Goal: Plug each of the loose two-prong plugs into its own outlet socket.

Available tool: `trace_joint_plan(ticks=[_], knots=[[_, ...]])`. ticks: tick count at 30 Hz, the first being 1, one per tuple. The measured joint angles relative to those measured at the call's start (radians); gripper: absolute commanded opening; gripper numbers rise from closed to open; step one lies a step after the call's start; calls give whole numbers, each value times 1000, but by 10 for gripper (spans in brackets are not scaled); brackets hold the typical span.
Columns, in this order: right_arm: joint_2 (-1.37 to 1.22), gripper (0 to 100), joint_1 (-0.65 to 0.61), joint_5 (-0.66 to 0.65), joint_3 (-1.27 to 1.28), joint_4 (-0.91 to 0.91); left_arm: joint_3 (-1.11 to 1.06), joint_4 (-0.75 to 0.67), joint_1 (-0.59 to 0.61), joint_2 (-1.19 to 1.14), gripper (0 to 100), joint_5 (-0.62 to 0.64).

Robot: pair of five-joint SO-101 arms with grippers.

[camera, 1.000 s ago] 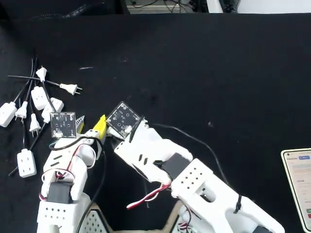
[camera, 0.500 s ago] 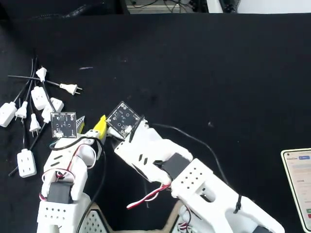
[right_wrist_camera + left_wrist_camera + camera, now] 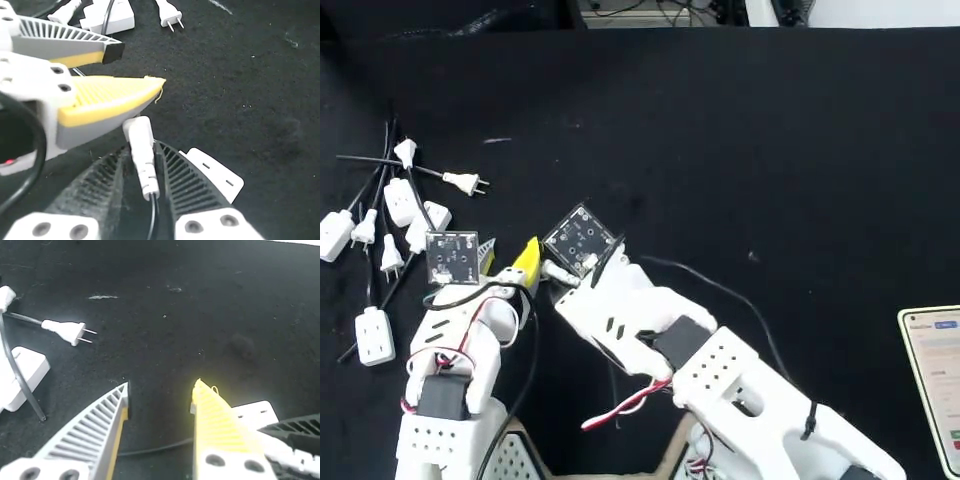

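My right gripper (image 3: 143, 150) is shut on a white two-prong plug (image 3: 141, 159), whose black cord runs back between the black ribbed fingers. In the high view that plug (image 3: 556, 269) sits at the right gripper (image 3: 563, 275), just beside the yellow finger (image 3: 528, 258) of my left gripper (image 3: 510, 247). The left gripper (image 3: 160, 387) stands open over bare black cloth with nothing between its fingers. Several loose white plugs, among them one (image 3: 467, 182) with its prongs pointing right, lie with white outlet sockets (image 3: 375, 335) at the table's left.
Black cords tangle among the plugs and sockets at the far left (image 3: 380, 175). A socket block (image 3: 20, 375) lies close to the left gripper's grey finger. A phone-like screen (image 3: 932, 370) lies at the right edge. The table (image 3: 740, 150) is black cloth.
The right gripper has shifted slightly up and to the right, and the white plug's tip now shows beside the yellow finger. The left arm has kept still.
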State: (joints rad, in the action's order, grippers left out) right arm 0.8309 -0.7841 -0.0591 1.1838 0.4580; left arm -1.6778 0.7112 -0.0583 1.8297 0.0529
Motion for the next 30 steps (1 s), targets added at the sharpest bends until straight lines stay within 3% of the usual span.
trace_joint_plan(ticks=[17,25,30], knots=[[183,11,6,-49,66,-23,0,12,-43,-15,216,-26],[183,16,207,-115,66,123,0,-2,98,-15,216,-26],[164,126,189,-141,-2,362,8,-2,295,-15,216,110]])
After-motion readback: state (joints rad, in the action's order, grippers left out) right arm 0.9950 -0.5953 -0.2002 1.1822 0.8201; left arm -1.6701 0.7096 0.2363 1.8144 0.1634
